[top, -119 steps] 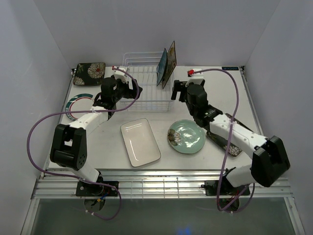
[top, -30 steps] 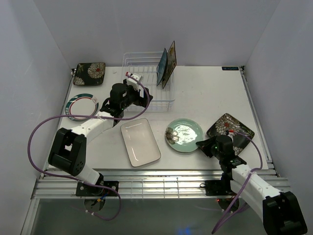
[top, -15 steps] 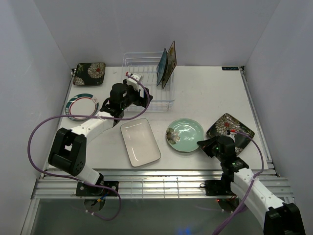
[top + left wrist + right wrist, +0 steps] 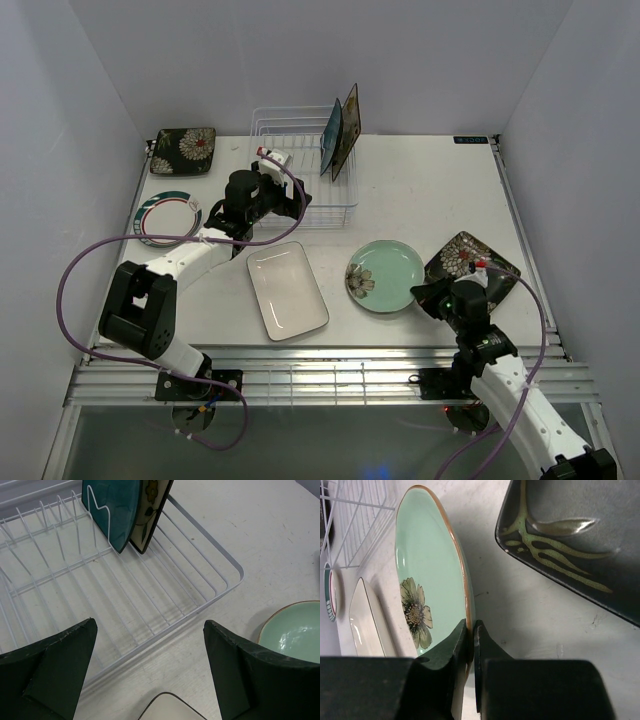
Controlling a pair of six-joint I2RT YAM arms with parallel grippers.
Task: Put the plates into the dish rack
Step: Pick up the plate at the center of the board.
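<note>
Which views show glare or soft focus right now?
Top external: even diffuse light, sharp, soft shadows only. Left wrist: a small highlight on the mint-green plate; fingers nearly black, little detail. Right wrist: a bright streak on the dark square plate.

Mint-green flowered plate (image 4: 390, 270), tilted

Light bright, even, diffuse, from overhead; shadows on counter (image 4: 420, 190) soft, short. Small glare spot on mint-green plate (image 4: 292, 632). Right-wrist fingers (image 4: 447, 647) dark, slightly blurred near lens.
</note>
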